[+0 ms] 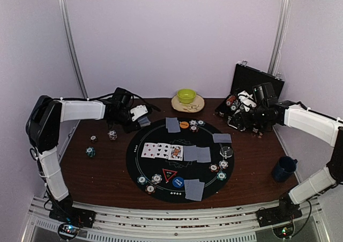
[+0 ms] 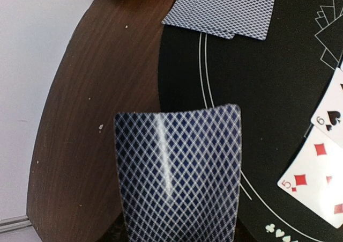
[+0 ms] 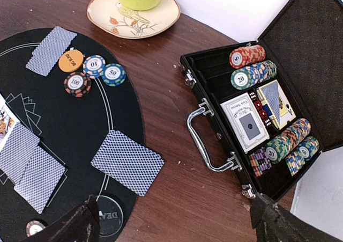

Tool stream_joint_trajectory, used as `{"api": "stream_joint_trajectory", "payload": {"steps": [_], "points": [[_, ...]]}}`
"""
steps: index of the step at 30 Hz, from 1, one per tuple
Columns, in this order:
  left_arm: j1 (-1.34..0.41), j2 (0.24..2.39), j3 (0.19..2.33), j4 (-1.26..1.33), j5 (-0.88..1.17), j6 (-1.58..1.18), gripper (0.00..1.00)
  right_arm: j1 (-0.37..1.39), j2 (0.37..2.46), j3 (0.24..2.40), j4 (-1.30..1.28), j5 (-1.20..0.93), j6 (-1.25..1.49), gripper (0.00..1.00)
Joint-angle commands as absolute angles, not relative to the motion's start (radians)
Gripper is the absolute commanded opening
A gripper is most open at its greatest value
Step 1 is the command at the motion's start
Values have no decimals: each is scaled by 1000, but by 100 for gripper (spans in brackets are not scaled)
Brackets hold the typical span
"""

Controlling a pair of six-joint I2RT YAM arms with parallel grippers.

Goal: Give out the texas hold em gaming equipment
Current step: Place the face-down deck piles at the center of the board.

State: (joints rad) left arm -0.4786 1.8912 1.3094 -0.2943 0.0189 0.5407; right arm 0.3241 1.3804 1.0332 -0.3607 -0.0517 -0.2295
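The round black mat (image 1: 161, 169) holds three face-down pairs of cards, each with three chips beside it. The far pair (image 1: 172, 125) has far chips (image 1: 195, 125) and one orange disc (image 1: 184, 125). The right pair (image 1: 221, 138) has right chips (image 1: 220, 169) and one clear disc (image 1: 226, 151). The near pair (image 1: 194, 189) has near chips (image 1: 149, 182), one blue disc (image 1: 178, 182) and one red triangle (image 1: 169, 175). In the middle lie what look like three face-up cards (image 1: 161, 151), with two face-down cards (image 1: 197, 154) touching their right end. Three loose chips (image 1: 98, 141) sit off the mat on the wooden table (image 1: 107, 167). The left gripper (image 1: 140, 116) is clenched on one bowed card (image 2: 177, 172) above the mat's far-left rim. The right gripper (image 3: 172, 207) hangs with jaws spread wide and grasps nothing, over the wood between the mat and one open case (image 3: 268, 108). The case holds several rows of chips and two card packs, and its handle juts toward the mat. One green bowl (image 1: 186, 95) on a plate (image 1: 197, 105) stands beyond the mat. One mug (image 1: 284, 168) stands near the right.
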Motion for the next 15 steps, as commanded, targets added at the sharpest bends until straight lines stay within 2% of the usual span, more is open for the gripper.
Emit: {"api": "stream_joint_trajectory", "payload": {"steps": [1, 7, 15], "points": [[-445, 1965, 1419, -303, 61, 558, 9, 278, 1357, 1006, -323, -70, -250, 100], [-386, 2048, 1525, -352, 89, 521, 9, 235, 1350, 994, -310, -86, -253, 100], [-347, 2080, 1530, -359, 79, 493, 10, 233, 1359, 986, -304, -85, -266, 100]]}}
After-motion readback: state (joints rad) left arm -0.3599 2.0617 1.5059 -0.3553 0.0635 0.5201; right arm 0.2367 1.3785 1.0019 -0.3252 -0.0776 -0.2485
